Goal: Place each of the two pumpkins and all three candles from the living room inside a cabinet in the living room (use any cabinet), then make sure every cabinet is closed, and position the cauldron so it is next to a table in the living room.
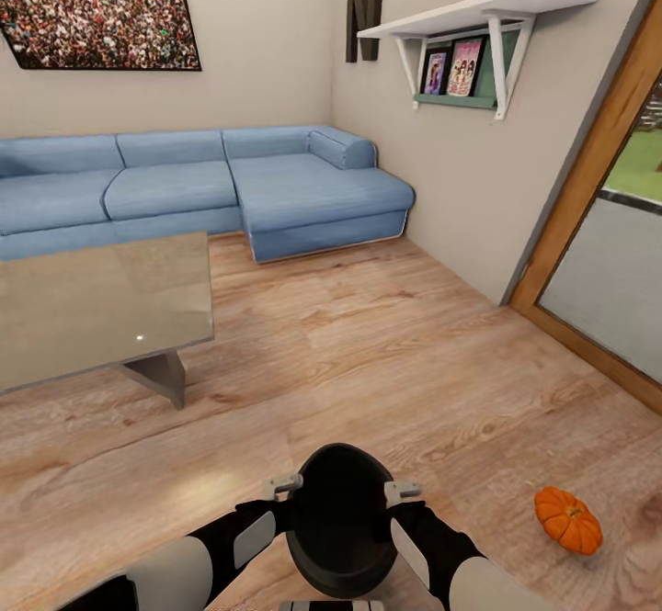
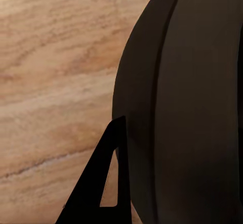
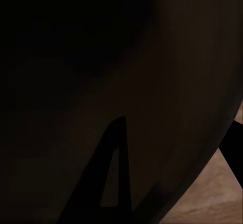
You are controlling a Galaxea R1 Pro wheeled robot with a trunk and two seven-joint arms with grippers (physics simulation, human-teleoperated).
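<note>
Along the far wall, a blue sofa (image 1: 202,184) is being cut off at the left edge. The table (image 1: 101,303), nearer, is likewise being cropped there. Low in the head view, the cauldron (image 1: 338,517) is being pressed between the left gripper (image 1: 283,484) and right gripper (image 1: 403,492); how wide each is spread cannot be told. One pumpkin (image 1: 568,519) is lying on the floor, to the right.

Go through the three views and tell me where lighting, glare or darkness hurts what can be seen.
Head view: evenly lit and sharp; the table top carries a soft sheen with one small bright speck, and the pumpkin reads clearly. Left wrist view: the cauldron is a dark, featureless mass against well-lit floor. Right wrist view: nearly black, with the cauldron's wall so close that surface detail is lost.
</note>
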